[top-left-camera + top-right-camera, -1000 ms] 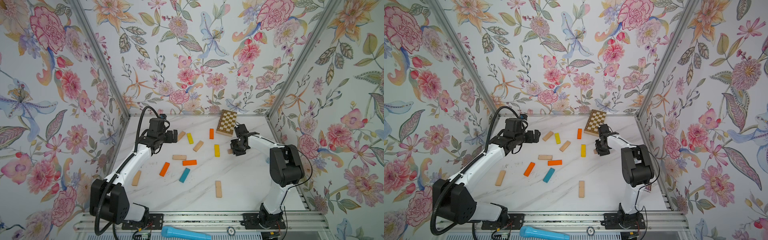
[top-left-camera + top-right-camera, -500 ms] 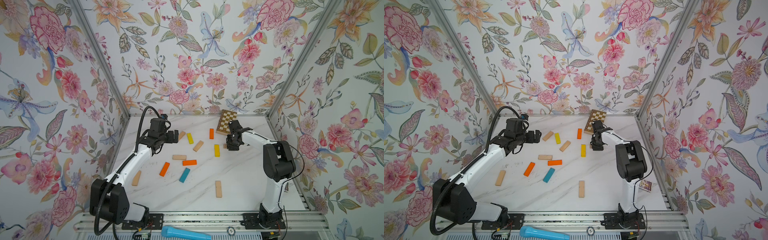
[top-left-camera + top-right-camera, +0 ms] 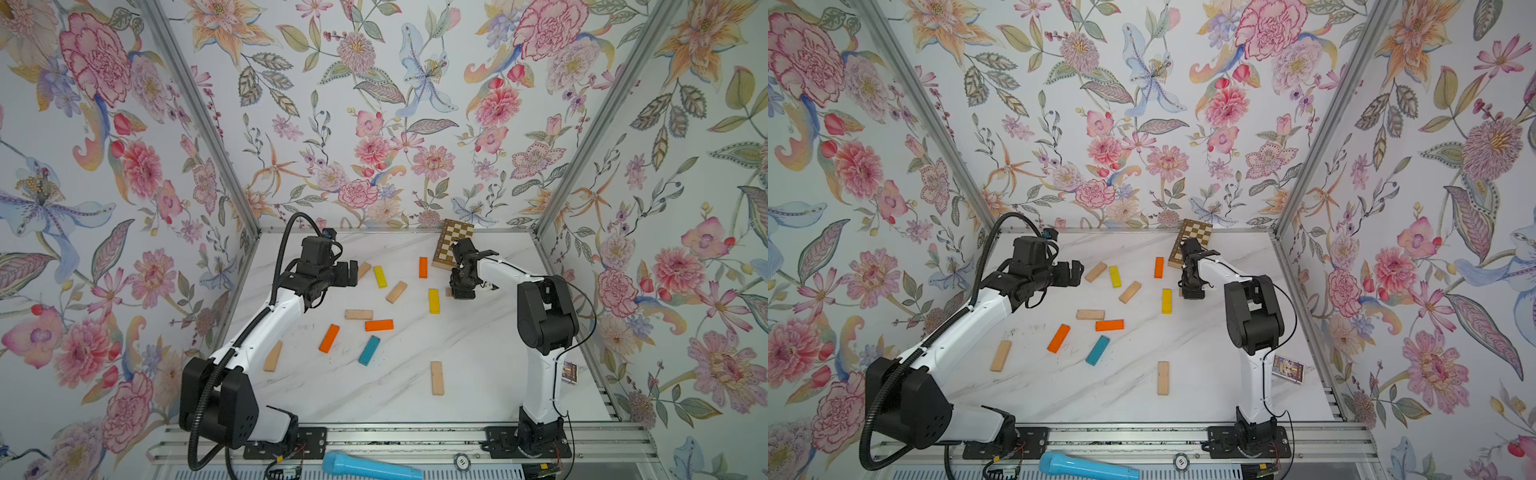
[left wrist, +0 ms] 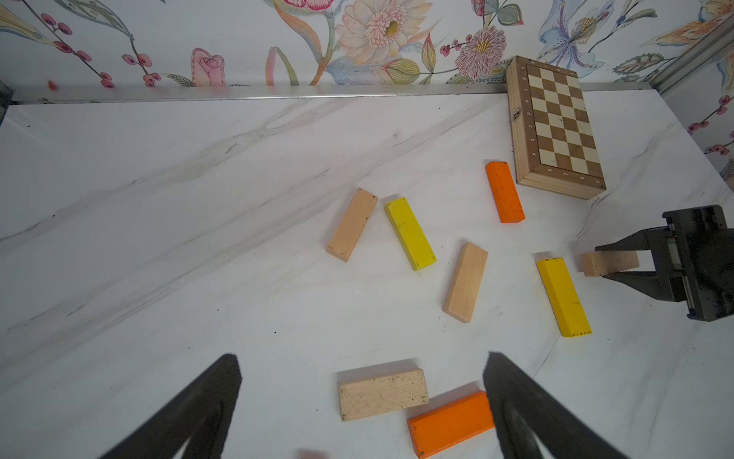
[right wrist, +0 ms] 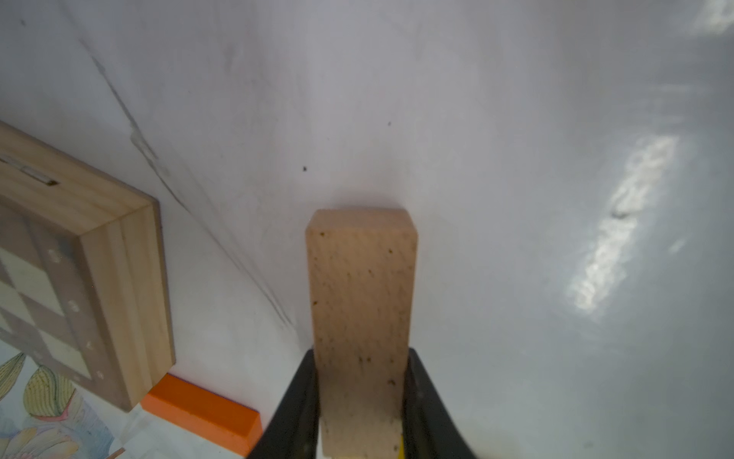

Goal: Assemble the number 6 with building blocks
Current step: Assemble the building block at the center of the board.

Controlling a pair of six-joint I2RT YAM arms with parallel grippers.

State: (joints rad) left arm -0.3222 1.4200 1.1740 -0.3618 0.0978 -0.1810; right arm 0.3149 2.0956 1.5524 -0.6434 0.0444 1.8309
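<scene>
Several building blocks lie loose and scattered on the marble table (image 3: 478,353), and no number 6 shows among them. They include a yellow block (image 3: 434,301), an orange block (image 3: 379,325), a teal block (image 3: 369,350) and a beige block (image 3: 436,377). My right gripper (image 5: 362,353) is shut on another beige block (image 5: 361,286). It holds this block low over the table beside the yellow block (image 4: 563,296), in front of the chequered board. My left gripper (image 4: 361,357) hangs open at the back left (image 3: 353,272), above a beige block (image 4: 383,393) and an orange one (image 4: 451,423).
A chequered wooden board (image 3: 455,237) lies at the back wall, with an orange block (image 3: 423,267) against its left side. A light-blue microphone (image 3: 370,467) lies on the front rail. A small printed box (image 3: 569,372) sits at the right edge. Floral walls close three sides.
My right gripper has carried the beige block a little leftward, toward the yellow block. The left arm has stayed still.
</scene>
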